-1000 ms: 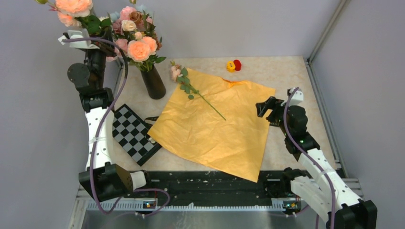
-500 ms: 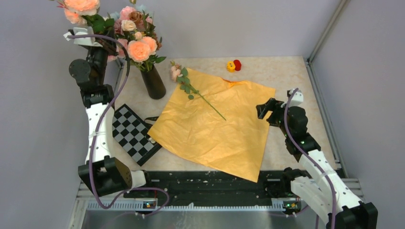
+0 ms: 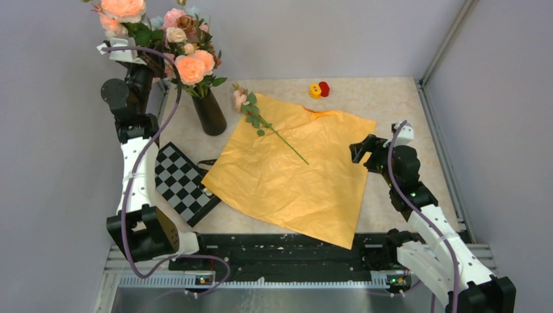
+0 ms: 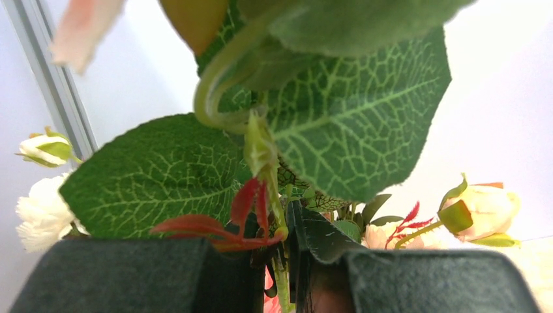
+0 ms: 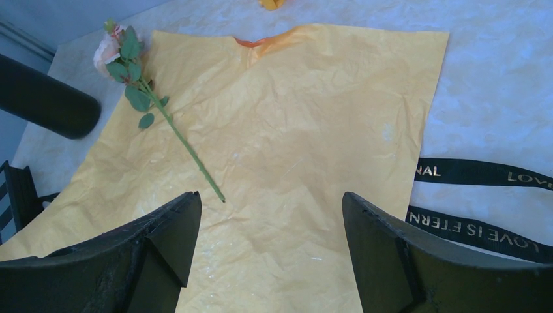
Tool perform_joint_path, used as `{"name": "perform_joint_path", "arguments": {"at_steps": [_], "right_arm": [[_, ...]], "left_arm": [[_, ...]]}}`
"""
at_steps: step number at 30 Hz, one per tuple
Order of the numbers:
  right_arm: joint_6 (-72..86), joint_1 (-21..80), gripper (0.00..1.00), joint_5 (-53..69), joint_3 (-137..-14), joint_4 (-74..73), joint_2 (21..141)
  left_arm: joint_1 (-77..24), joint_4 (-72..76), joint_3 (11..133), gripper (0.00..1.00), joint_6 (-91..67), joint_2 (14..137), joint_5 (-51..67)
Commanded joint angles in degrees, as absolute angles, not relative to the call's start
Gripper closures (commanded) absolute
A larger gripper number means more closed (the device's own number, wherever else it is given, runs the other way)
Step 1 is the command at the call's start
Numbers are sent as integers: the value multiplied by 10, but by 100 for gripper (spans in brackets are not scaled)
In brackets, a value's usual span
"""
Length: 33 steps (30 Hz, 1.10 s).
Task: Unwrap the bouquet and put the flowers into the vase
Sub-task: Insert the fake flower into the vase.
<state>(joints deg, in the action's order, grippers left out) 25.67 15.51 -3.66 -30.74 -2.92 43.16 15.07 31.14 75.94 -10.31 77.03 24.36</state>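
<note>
High at eleven o'clock, the left gripper [image 4: 287, 261] pinches peach flowers [image 3: 122, 9] beside the black vase [image 3: 210, 112]; at three o'clock, the right gripper [image 5: 270, 241] gapes empty over orange paper [image 3: 293, 176].

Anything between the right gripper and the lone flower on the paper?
Nothing visible. The right gripper, open, hovers at the orange paper's right edge. The flower lies uncovered near its far-left corner, with only flat paper between.

The black vase [image 3: 210, 112] stands upright at upper left, pink roses [image 3: 189, 64] in it. My left gripper [image 4: 282, 277] holds a peach bunch [image 3: 122, 8] in the top-left corner. One stem [image 3: 262, 124] lies on the flat orange paper [image 3: 293, 179].
</note>
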Motion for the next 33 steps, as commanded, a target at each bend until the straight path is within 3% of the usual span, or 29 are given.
{"name": "perform_joint_path", "arguments": {"at_steps": [1, 33], "right_arm": [[257, 149, 20, -37, -319, -22, 418], [237, 149, 20, -34, -327, -48, 406]], "left_arm": [[147, 337, 755, 100, -95, 776, 254], [138, 303, 701, 100, -93, 845, 280]]}}
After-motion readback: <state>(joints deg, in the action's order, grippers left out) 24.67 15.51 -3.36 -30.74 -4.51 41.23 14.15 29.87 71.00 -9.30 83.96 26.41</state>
